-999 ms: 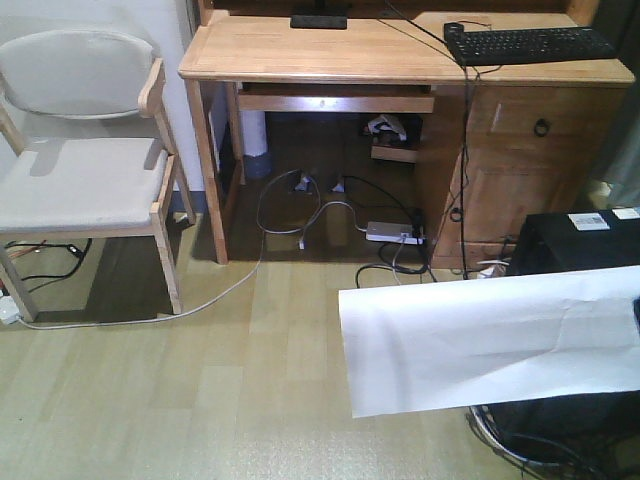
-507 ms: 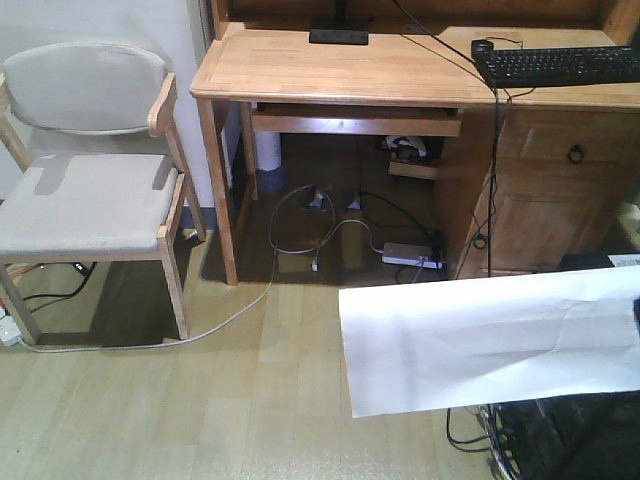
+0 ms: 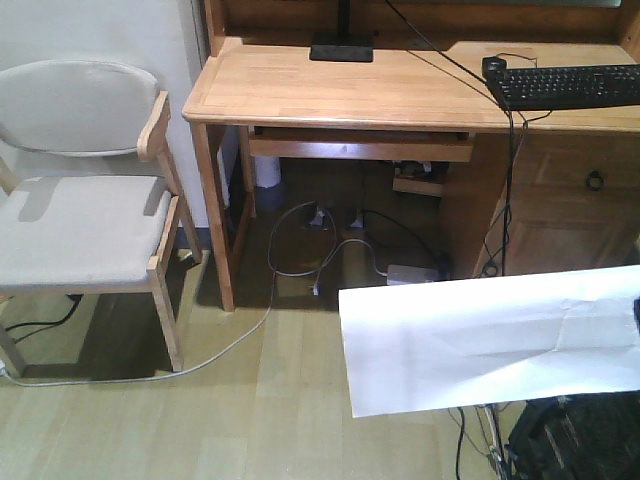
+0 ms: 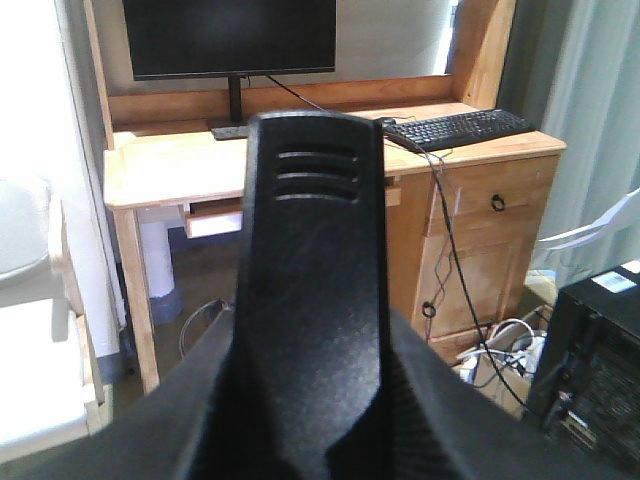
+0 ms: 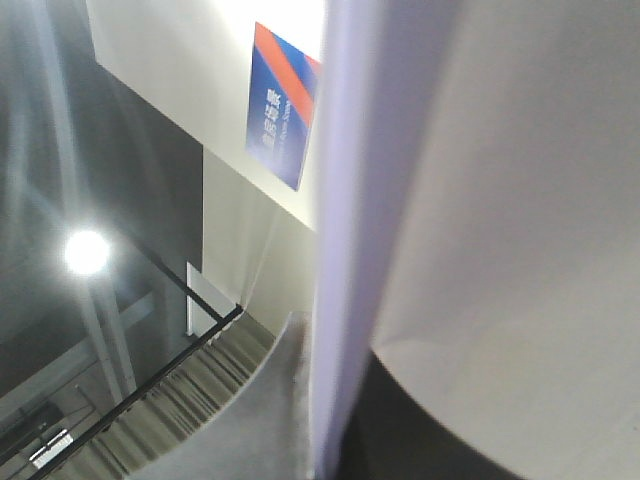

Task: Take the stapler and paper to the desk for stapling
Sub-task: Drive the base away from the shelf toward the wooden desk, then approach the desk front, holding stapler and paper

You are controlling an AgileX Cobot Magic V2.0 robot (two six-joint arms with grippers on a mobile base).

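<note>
stapler (image 4: pixel 315 280): black, fills the middle of the left wrist view, clamped in the left pincer (image 4: pixel 310 425)
paper (image 3: pixel 490 345): white creased sheet up in the air at 4 o'clock in the front view, right pincer (image 5: pixel 340 420) grasping its edge
desk (image 3: pixel 400 90): at 12 o'clock, keyboard (image 3: pixel 565 85) on it at 2 o'clock
chair (image 3: pixel 80 225): at 9 o'clock

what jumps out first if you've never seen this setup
A creased white sheet of paper hangs in mid-air at the front view's lower right, before the light-wood desk. A black keyboard lies at the desk's right end; a grey-cushioned wooden chair stands left of it.
</note>
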